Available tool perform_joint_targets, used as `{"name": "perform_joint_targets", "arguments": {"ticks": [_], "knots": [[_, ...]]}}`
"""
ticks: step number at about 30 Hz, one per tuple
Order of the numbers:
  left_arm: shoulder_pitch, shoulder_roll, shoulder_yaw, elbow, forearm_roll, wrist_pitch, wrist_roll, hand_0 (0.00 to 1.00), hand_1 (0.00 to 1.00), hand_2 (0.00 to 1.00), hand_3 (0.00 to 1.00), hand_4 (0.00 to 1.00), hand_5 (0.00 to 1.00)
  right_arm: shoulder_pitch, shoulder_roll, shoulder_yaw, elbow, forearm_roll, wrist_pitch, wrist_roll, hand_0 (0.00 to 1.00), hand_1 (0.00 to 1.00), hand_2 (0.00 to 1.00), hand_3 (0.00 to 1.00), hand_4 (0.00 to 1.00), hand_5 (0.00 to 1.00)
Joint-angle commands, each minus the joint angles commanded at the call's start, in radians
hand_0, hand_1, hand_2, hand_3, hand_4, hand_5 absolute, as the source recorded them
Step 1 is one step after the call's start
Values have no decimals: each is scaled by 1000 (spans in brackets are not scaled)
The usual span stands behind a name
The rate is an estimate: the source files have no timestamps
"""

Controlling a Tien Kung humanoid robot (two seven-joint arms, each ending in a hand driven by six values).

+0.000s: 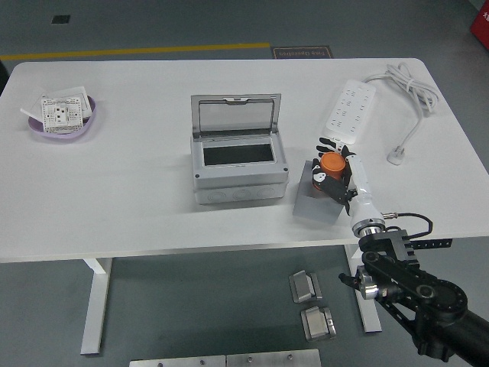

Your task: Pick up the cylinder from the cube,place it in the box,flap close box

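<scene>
The orange cylinder (332,162) stood on the grey cube (317,200) near the surface's front-right edge, beside the open box (238,164). The right hand (341,177) had its fingers curled around its sides. It looked light, rigid, smooth; gripping mid-height seemed safest.

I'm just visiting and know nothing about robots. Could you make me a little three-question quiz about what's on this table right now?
1. True or false: the lid of the grey box stands open.
2. What is the robot's right hand closed around?
A. the white power strip
B. the orange cylinder
C. the purple bowl
3. What does the orange cylinder sit on?

Key
1. True; the lid is tipped up at the back.
2. B
3. The grey cube, just right of the box.
</scene>
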Motion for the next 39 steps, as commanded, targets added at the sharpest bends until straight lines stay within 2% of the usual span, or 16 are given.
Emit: {"name": "perform_joint_targets", "arguments": {"ticks": [5, 6, 11, 12, 18, 28, 32, 39], "knots": [[0, 0, 0, 0, -1, 1, -2, 768, 779, 741, 860, 734, 425, 1, -1, -1, 8, 9, 1, 3, 791, 699, 666, 658, 2, 2], [0, 0, 0, 0, -1, 1, -3, 767, 776, 737, 860, 733, 426, 1, -1, -1, 10, 11, 1, 5, 544, 393, 421, 342, 96, 2], [1, 0, -1, 1, 0, 5, -8, 767, 776, 737, 860, 733, 426, 4, -2, -2, 15, 11, -3, 9, 544, 393, 421, 342, 96, 2], [1, 0, -2, 1, 0, 6, -10, 766, 776, 737, 859, 732, 426, 5, -2, -2, 16, 9, -5, 8, 503, 213, 249, 207, 2, 2], [0, -1, -3, 1, 1, 9, -16, 765, 775, 737, 859, 731, 427, 16, -4, -4, 25, -15, -15, -1, 504, 197, 226, 190, 2, 2], [0, 0, 2, 2, -1, 13, -21, 762, 773, 735, 856, 730, 428, 66, -13, -21, 49, -119, -63, -54, 508, 207, 224, 190, 2, 2], [1, 0, 4, 2, -2, 14, -22, 760, 772, 733, 853, 729, 428, 112, -12, -55, 53, -194, -65, -105, 502, 211, 223, 189, 2, 2], [-1, 2, 11, 3, -7, 14, -21, 759, 771, 731, 851, 730, 429, 229, 6, -135, 51, -374, -65, -242, 467, 203, 224, 189, 2, 2]]}}
